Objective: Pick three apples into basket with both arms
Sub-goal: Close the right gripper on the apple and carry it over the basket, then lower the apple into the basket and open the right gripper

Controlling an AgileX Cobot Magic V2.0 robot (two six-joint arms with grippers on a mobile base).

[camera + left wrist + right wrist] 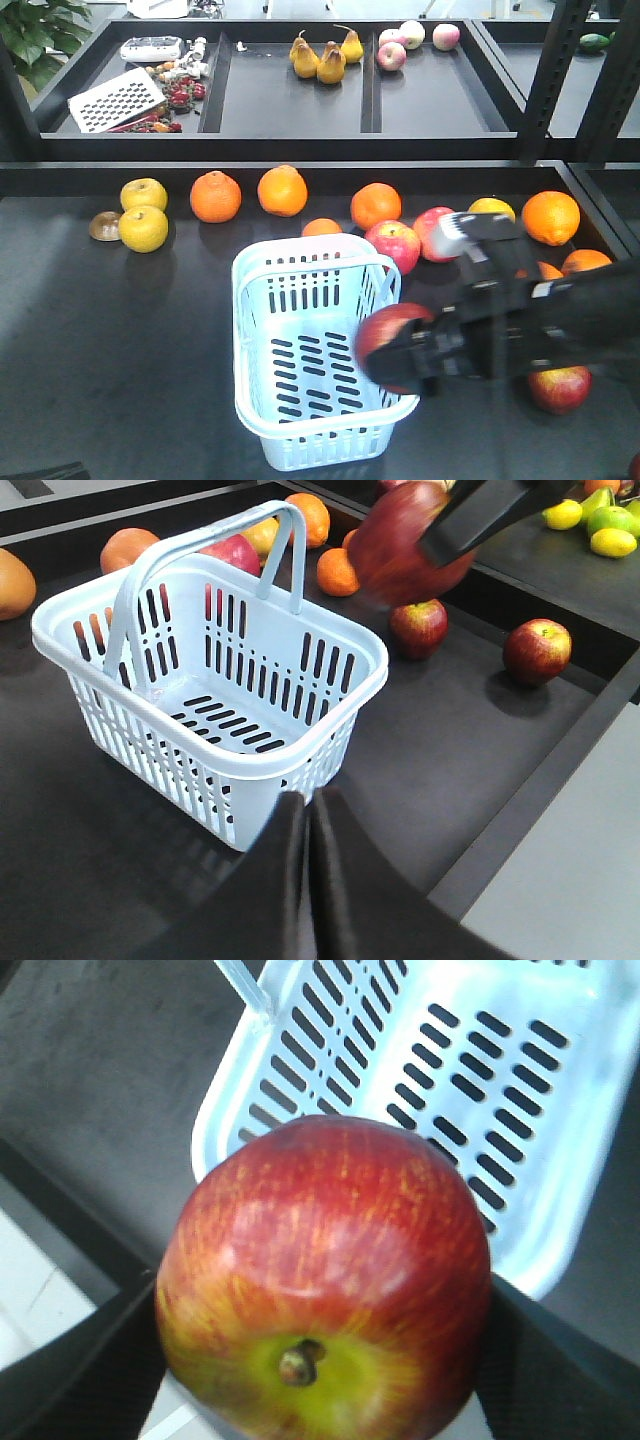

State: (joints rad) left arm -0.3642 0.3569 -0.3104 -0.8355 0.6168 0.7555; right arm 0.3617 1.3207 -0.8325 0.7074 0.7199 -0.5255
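Basket (230, 760): empty; you have none of three in.
Right pincer (405, 350): clenched on held apple (325, 1270), aloft at the basket rim.
Left pincer (305, 820): closed, empty.
Surface (450, 730): near apples (418, 628), far apples (537, 650) left for you.

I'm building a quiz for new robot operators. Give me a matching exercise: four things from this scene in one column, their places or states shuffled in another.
1. held apple
2. basket
3. pears
4. left gripper

A. shut, gripping nothing
B. on the back shelf
C. nothing inside
D. clamped in the right gripper

Pairs: 1-D, 2-C, 3-B, 4-A
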